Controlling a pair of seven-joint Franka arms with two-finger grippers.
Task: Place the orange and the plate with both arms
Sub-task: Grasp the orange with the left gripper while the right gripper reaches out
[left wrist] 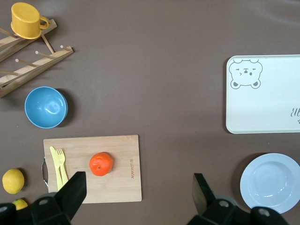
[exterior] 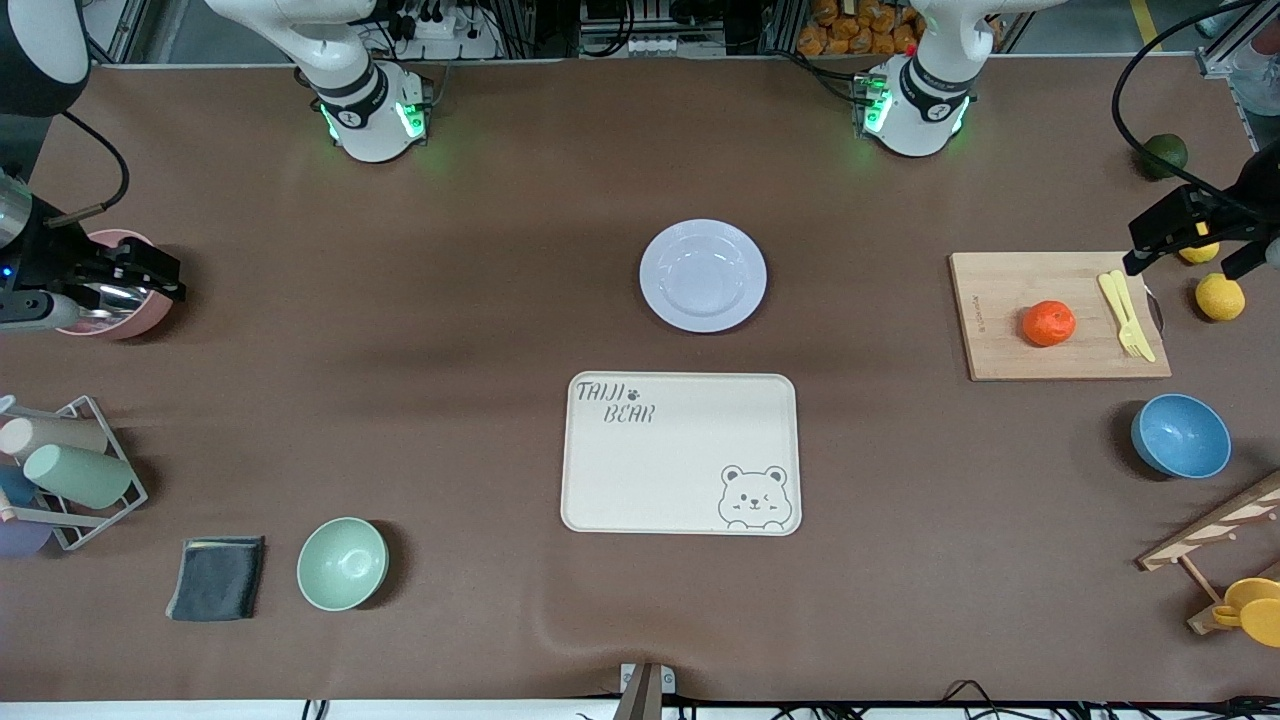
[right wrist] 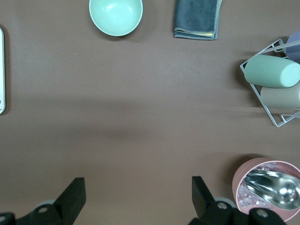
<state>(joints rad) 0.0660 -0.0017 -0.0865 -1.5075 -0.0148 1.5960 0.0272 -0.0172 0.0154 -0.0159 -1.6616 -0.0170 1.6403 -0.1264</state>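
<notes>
The orange [exterior: 1048,323] [left wrist: 101,164] lies on a wooden cutting board [exterior: 1000,345] toward the left arm's end of the table. The pale plate [exterior: 655,275] [left wrist: 248,183] sits empty at mid-table, farther from the front camera than the cream bear tray [exterior: 660,470]. My left gripper [exterior: 1182,266] [left wrist: 139,190] hangs open and empty over the board's outer end, by the lemons. My right gripper [exterior: 178,280] [right wrist: 136,192] is open and empty over a pink bowl [exterior: 125,322] at the right arm's end.
A yellow fork and knife [exterior: 1128,315] lie on the board. Two lemons [exterior: 1220,297], a dark green fruit [exterior: 1165,155], a blue bowl [exterior: 1180,436] and a wooden cup rack [exterior: 1215,535] are nearby. A green bowl [exterior: 342,563], grey cloth [exterior: 217,577] and wire rack of cups [exterior: 75,470] sit at the right arm's end.
</notes>
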